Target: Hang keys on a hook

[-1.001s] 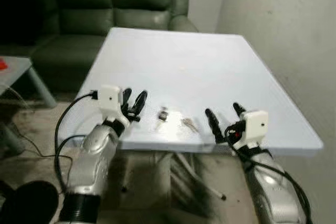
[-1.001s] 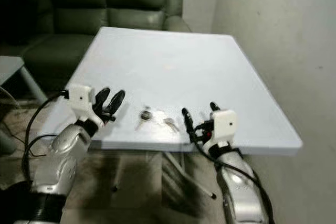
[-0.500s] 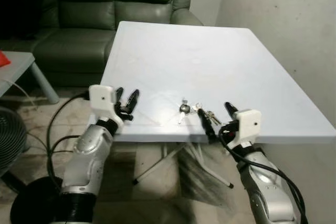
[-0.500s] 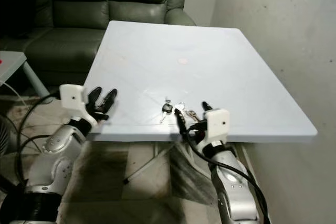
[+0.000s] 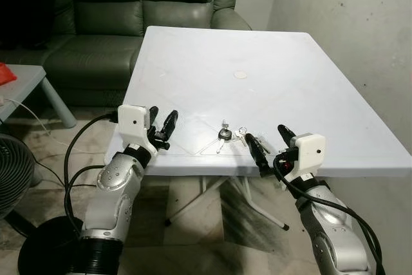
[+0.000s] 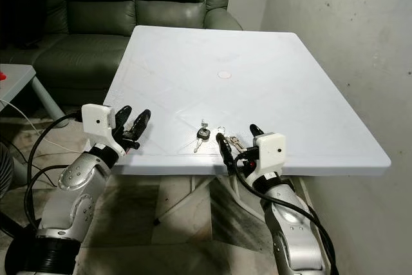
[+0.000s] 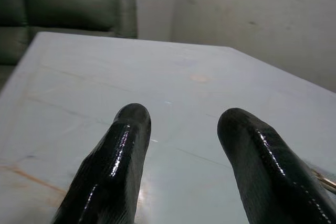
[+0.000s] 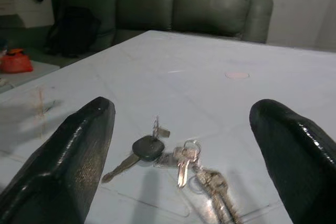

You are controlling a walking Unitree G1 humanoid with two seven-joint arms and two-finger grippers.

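At the near edge of the white table (image 5: 283, 62), the right gripper (image 5: 270, 146) hovers with its two black fingers spread wide apart, holding nothing. One finger reaches over the table edge toward the keys (image 5: 233, 137); the other stands off to the outer side. The keys lie flat on the tabletop just ahead of that gripper — a bunch with one black-headed key (image 8: 146, 148), a ring and several silver keys fanned beside it, close to the near edge and roughly midway between the two arms. In the right wrist view the bunch sits between the two fingers (image 8: 71, 161), apart from both.

The left gripper (image 5: 162, 127) is raised at the table's near left corner, its fingers open with a moderate gap and empty, tips pointing over the tabletop. It is well apart from the keys.

Farther back on the table there is a small round mark (image 5: 241, 75) near the middle. Beyond the table stands a dark green sofa (image 5: 129, 11); a plain grey wall (image 5: 360, 24) runs along the robot's right. On the left are a small grey side table (image 5: 22, 88) with a red object (image 5: 5, 73) on it — what it is I cannot tell — and part of a floor fan (image 5: 9, 172) with its round black base.
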